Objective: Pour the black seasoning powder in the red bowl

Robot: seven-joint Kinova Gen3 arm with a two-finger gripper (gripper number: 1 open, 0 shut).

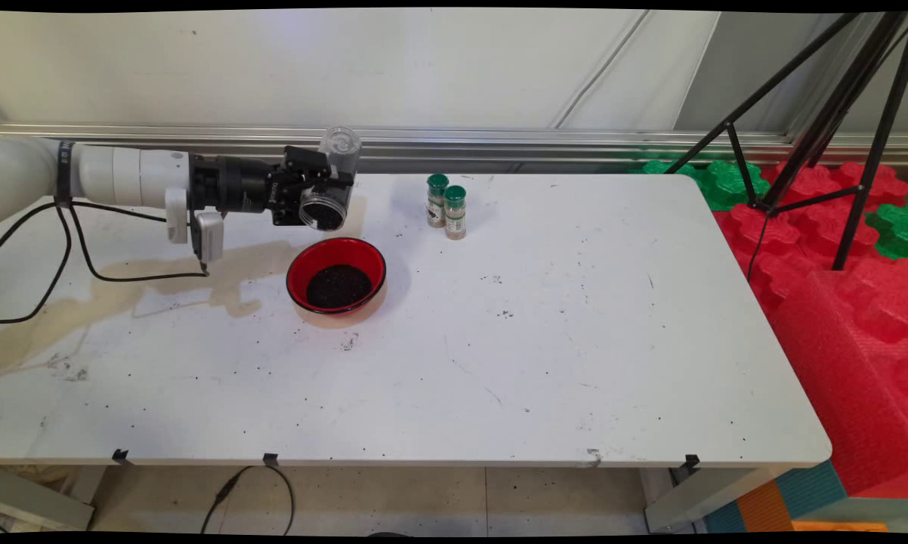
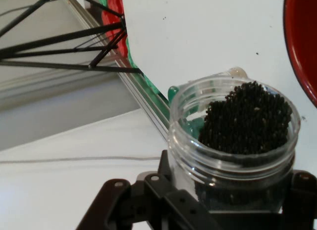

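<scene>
the black 2-finger end effector [image 1: 319,198] is clenched on a clear round plastic jar [image 1: 332,181], gripping it across the lower body while the open mouth points down and toward the camera. in the hand view the jar [image 2: 233,136] fills the lower right, its threaded rim bare of any lid and a mound of small black seeds [image 2: 245,123] packed against the mouth. it is held in the air just above and behind the rim of a red round bowl [image 1: 336,275], which sits on the white bench [image 1: 575,317] and already has a dark heap of the same seeds [image 1: 338,286] in its middle.

judging by looks, the jar is light, stiff and smooth-walled, so it could slip or twist if squeezed weakly; the straight wall below the threaded neck seems the soundest place to take it, and that is about where the fingers sit. the loose seeds will shift and run freely once the mouth dips further, so the load is not steady.

the arm reaches in level from the left, the wrist rolled so the jar lies close to horizontal, mouth slightly low. black cables [image 1: 84,249] hang from the forearm to the bench. 2 small green-capped spice bottles [image 1: 447,205] stand together to the right, well clear of the bowl.
</scene>
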